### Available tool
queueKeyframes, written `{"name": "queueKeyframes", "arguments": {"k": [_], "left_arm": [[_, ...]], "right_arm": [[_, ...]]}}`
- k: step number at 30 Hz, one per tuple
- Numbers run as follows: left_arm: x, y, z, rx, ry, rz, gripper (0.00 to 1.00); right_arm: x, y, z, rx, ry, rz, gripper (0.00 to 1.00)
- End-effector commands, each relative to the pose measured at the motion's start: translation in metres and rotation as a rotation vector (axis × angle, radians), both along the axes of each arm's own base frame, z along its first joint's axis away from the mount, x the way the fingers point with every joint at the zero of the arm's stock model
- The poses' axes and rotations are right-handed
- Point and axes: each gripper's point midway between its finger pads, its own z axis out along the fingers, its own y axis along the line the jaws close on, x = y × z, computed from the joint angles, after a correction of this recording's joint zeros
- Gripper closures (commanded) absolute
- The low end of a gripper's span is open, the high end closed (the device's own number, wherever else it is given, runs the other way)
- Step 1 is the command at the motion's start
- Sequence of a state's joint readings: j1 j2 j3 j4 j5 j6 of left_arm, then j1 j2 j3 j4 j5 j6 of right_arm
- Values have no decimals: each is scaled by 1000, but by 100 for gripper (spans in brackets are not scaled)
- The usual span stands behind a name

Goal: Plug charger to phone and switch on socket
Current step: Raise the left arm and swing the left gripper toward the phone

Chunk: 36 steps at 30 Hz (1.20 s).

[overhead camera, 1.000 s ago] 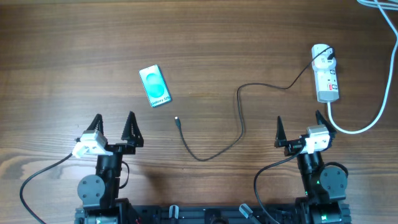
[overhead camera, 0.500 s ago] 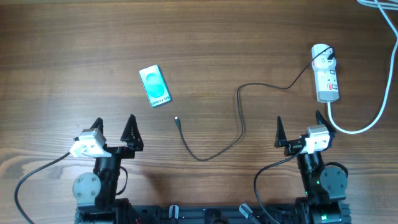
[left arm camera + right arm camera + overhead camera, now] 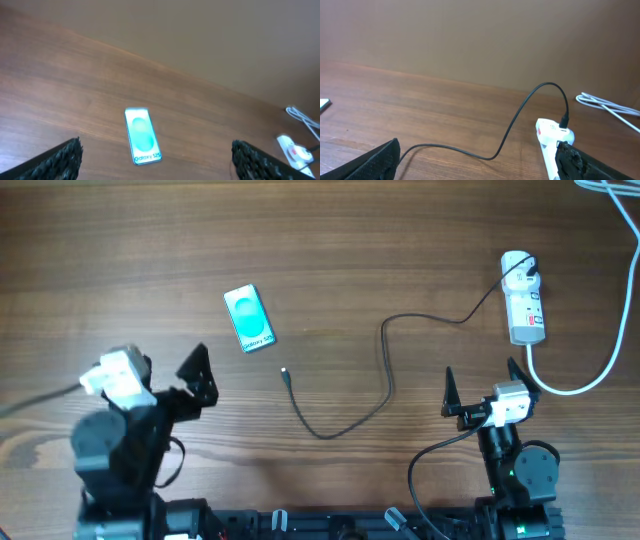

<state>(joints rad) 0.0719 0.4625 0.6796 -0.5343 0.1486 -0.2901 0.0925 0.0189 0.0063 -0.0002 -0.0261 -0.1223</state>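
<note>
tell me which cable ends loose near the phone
The thin black cable: its small tip lies free near the phone. The thick white cable leaves the power strip and runs out of view.

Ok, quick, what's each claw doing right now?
Left claw: open, holding nothing.
Right claw: open, holding nothing.

A small teal-screened phone (image 3: pixel 249 319) lies face up on the desk (image 3: pixel 120 250). The thin black charger (image 3: pixel 388 380) curves from its loose tip, near the phone but apart, to its plug seated in the white oblong socket (image 3: pixel 523 300), far right.
</note>
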Motion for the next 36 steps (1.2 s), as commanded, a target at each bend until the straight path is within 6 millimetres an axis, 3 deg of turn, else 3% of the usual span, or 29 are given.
{"name": "queueKeyframes", "arguments": {"k": [1,10,13,17,21,31,32,36], "left_arm": [[16,-6,26,-21,101,-40,0],[61,-3,42,-50,433,-36,0],[75,-2,31,-31,550,-54,0],[87,-2,2,-35,678,-61,0],[95,-1,-10,-38,709,-62,0],[96,-1,-9,-38,704,-62,0],[96,-1,-9,-38,702,-61,7],[96,-1,-9,-38,705,-61,57]], "right_arm": [[-1,1,3,-7,-14,7,0],[-1,1,3,-7,-14,7,0],[-1,1,3,-7,-14,7,0],[-1,1,3,-7,-14,7,0],[-1,1,3,-7,-14,8,0],[-1,1,3,-7,-14,8,0],[-1,1,3,-7,-14,7,0],[-1,1,3,-7,-14,7,0]]}}
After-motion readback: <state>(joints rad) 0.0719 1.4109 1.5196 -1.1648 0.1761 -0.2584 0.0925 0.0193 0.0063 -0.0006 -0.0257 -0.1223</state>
